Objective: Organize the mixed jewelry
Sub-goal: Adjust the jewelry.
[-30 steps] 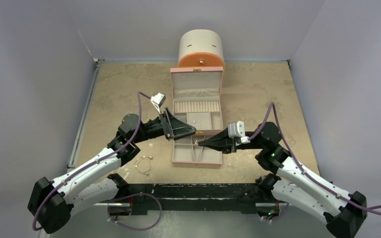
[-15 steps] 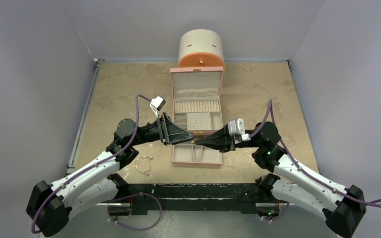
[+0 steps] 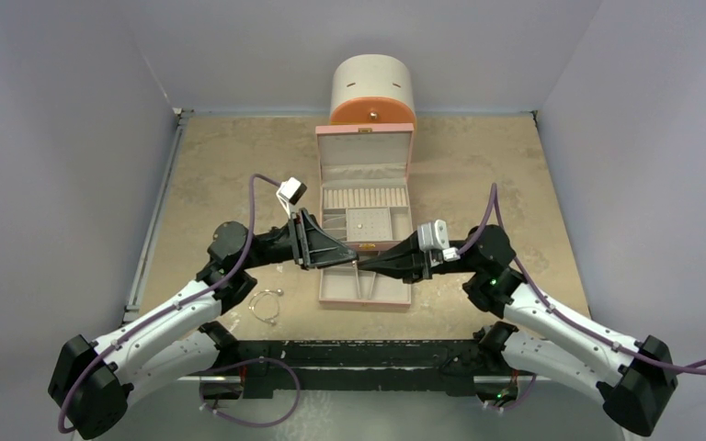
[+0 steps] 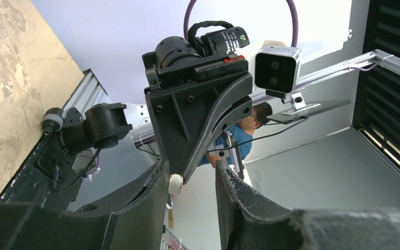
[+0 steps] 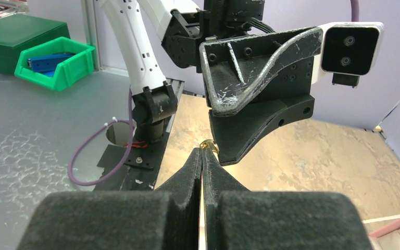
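Here, right hand (image 5: 202,153) pinching gold stud (image 5: 207,145) (tiny), left hand (image 4: 191,173) parted.

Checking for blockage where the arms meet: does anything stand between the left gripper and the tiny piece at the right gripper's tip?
Nothing visible does. The right gripper, shut on the tiny stud, holds it in the gap between the open jaws of the left gripper, near one side of that gap.

The space over the jewelry box's (image 3: 365,299) front tray is filled by the left gripper (image 3: 357,248), spread, and the right gripper (image 3: 366,266), pinched on a tiny stud (image 5: 207,145). The far side is walled by the raised lid (image 3: 365,147) and cabinet (image 3: 372,83). Bare table (image 3: 487,175) is left at both flanks.
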Robot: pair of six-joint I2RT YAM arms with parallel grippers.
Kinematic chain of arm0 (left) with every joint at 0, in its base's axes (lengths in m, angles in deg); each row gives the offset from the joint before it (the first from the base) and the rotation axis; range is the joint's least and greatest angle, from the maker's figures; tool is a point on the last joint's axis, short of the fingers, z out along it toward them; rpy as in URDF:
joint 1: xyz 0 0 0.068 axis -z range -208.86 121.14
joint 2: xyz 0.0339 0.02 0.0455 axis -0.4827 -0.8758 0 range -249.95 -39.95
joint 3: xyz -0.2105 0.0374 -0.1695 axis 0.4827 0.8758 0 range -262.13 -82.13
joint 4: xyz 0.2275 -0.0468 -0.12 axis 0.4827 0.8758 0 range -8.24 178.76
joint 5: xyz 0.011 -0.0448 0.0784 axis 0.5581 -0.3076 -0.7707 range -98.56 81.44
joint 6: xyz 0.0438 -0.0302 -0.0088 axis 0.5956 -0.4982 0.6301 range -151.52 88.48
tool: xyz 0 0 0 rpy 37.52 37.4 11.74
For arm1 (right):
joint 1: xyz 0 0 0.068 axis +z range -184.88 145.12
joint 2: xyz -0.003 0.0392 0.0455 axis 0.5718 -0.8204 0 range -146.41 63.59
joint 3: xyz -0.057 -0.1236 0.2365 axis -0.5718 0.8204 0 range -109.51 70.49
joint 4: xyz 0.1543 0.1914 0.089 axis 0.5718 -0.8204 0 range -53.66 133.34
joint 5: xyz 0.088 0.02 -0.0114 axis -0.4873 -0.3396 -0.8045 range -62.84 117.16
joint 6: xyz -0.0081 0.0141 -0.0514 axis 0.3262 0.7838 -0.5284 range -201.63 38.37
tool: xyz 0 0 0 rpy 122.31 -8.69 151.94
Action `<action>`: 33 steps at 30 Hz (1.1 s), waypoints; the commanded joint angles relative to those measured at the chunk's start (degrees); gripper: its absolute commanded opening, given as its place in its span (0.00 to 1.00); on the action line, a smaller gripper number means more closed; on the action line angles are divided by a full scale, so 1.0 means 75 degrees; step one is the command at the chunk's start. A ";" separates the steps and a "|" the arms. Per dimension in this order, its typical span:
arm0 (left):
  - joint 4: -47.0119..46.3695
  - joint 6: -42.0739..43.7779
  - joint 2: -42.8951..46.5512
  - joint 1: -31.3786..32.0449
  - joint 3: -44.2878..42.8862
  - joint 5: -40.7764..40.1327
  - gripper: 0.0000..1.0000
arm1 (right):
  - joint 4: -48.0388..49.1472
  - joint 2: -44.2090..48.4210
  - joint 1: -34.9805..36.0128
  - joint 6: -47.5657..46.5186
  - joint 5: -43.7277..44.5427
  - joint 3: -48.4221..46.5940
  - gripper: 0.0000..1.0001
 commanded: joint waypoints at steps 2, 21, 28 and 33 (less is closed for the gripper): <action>-0.0505 -0.0062 0.0109 -0.0024 0.0010 0.0195 0.36 | 0.0373 0.0177 0.0065 -0.0006 -0.0110 -0.0256 0.00; 0.0452 0.0838 0.0141 -0.0015 -0.0183 0.0653 0.29 | 0.0038 0.0043 0.0094 0.0083 -0.0388 -0.0554 0.00; 0.0518 0.0906 0.0173 -0.0026 -0.0194 0.0732 0.27 | -0.0215 -0.0140 0.0103 0.0225 -0.0880 -0.0682 0.00; 0.0485 0.0905 0.0249 -0.0026 -0.0164 0.0767 0.27 | -0.0337 -0.0177 0.0101 0.0249 -0.0939 -0.0697 0.00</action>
